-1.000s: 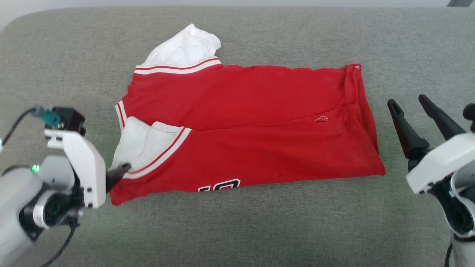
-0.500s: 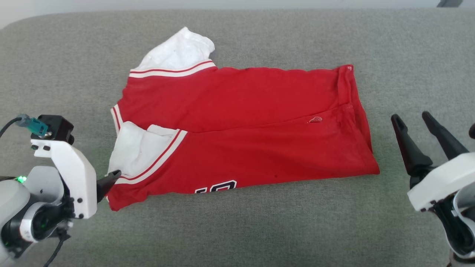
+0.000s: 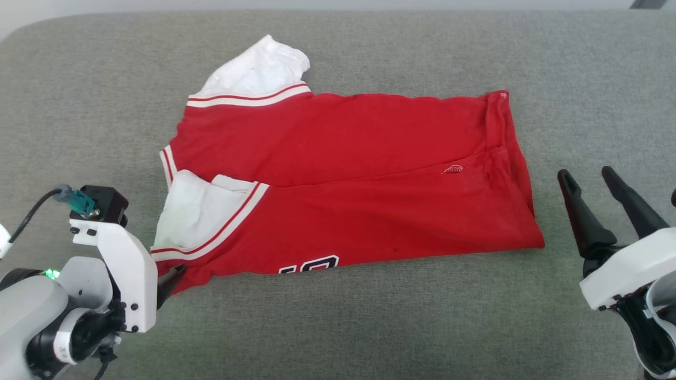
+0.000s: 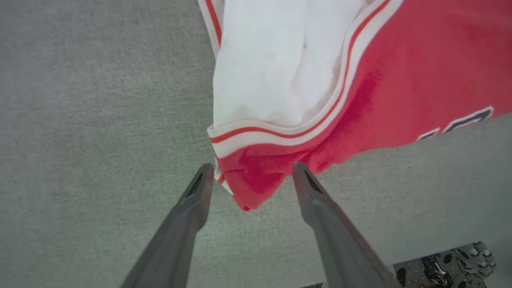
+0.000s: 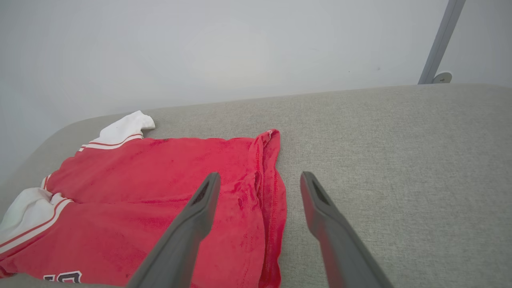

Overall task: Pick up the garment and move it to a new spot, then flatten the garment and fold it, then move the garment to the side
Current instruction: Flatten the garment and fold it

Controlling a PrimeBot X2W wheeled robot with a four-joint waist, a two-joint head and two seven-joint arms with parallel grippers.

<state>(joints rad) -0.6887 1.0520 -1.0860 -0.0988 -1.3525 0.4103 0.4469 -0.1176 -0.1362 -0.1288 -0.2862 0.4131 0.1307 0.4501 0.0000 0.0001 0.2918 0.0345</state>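
Left claw: its fingers are standing spread wide and holding nothing, with the tips straddling the nearest corner of the garment.
Corner at the tips: a red point of doubled cloth is lying between the two fingers, apparently untouched.
Step in hand: judging by the long folded band, the left claw is lining up a grip on the collar end for the next fold.
Doing it well: the claw is probably needing to slide further in, past the striped trim, so that it is catching every layer and not only the top one. Closing low against the padded grey worktop should be keeping the thin cloth from slipping out.
Left arm pose: the wrist is sitting low, with the fingers angling forward and down, nearly skimming the worktop.
Tucked sleeve: this white sleeve is lying just beyond the left claw's tips, folded onto the red body.
Right claw: it is hovering empty with its fingers parted, pointing away from the robot. The hem end is lying just beside its left finger.
Far sleeve: it is sticking out untucked, well beyond the left claw.
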